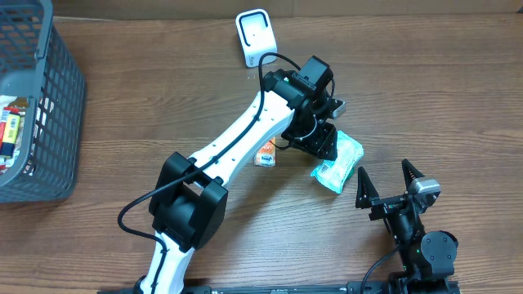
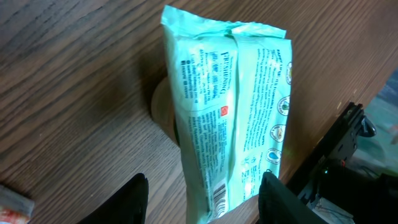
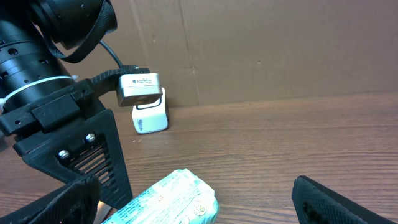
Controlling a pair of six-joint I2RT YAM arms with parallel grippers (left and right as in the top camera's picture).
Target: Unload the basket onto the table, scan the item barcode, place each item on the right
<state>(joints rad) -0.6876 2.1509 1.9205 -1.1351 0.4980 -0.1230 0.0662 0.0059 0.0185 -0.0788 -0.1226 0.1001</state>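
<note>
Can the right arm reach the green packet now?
Probably yes. The right gripper sits open just beside the green packet, whose near end is bare; the left gripper straddles only its far end.

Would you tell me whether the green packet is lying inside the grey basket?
No, the green packet lies on the wooden table, well away from the grey basket.

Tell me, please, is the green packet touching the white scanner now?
Apart. The overhead view shows a wide gap, crossed by the left arm, between the green packet and the white scanner.
</note>
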